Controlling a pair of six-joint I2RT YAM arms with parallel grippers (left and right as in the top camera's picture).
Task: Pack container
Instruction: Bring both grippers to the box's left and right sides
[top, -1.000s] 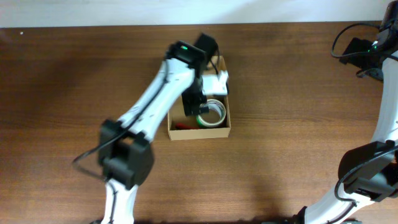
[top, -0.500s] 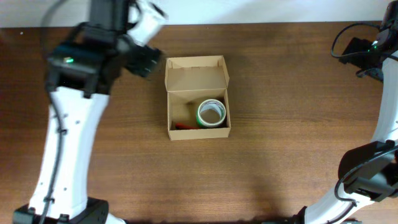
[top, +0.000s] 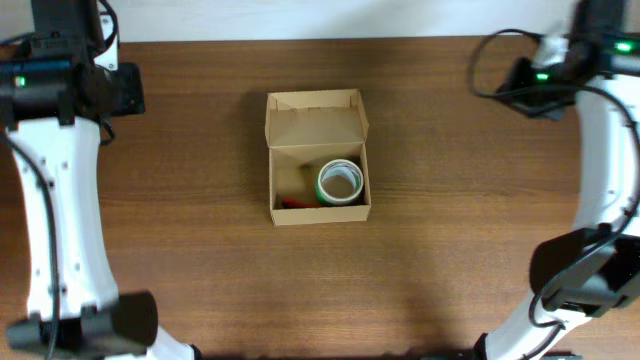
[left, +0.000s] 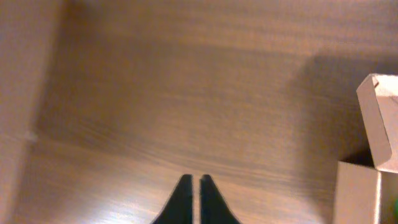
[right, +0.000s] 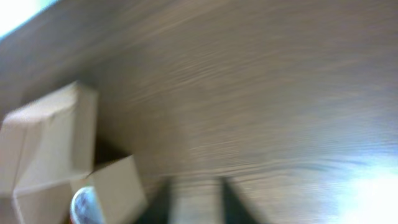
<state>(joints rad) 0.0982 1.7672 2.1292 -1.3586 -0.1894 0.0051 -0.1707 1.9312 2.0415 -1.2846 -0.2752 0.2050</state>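
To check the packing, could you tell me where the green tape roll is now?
Overhead, the tape roll lies inside the open container, in its right half, beside a red item.

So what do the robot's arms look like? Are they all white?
Mostly. Both the left arm and the right arm are long white tubes with chunky black joints. Each has a little green light on a black part, and thin black cables loop off the right one. The left end effector has two pointed black fingers; the right end effector looks dark but blurry.
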